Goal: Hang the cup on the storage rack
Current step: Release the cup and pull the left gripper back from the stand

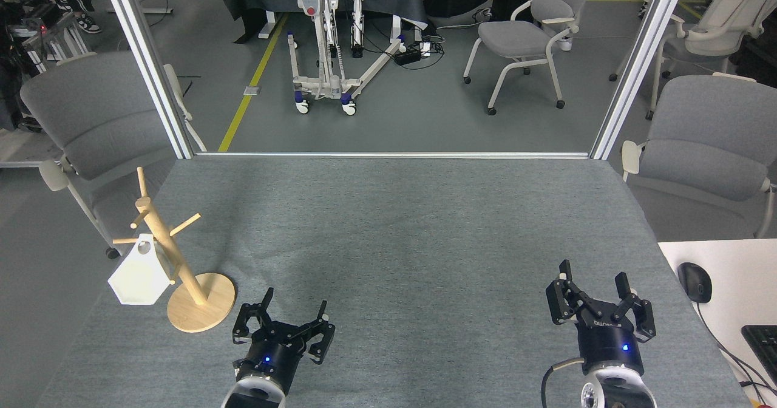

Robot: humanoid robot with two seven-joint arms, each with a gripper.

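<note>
The white faceted cup (139,276) hangs by its pierced handle tab from a left peg of the light wooden storage rack (176,274), which stands on its round base at the table's near left. My left gripper (295,308) is open and empty, to the right of the rack's base and apart from it. At the near right, my right gripper (593,277) is open too, with nothing between its fingers.
The grey felt table (394,226) ends at a metal frame at the back. Grey chairs (91,122) stand at both sides. A white desk (722,286) with a mouse and keyboard adjoins the right edge.
</note>
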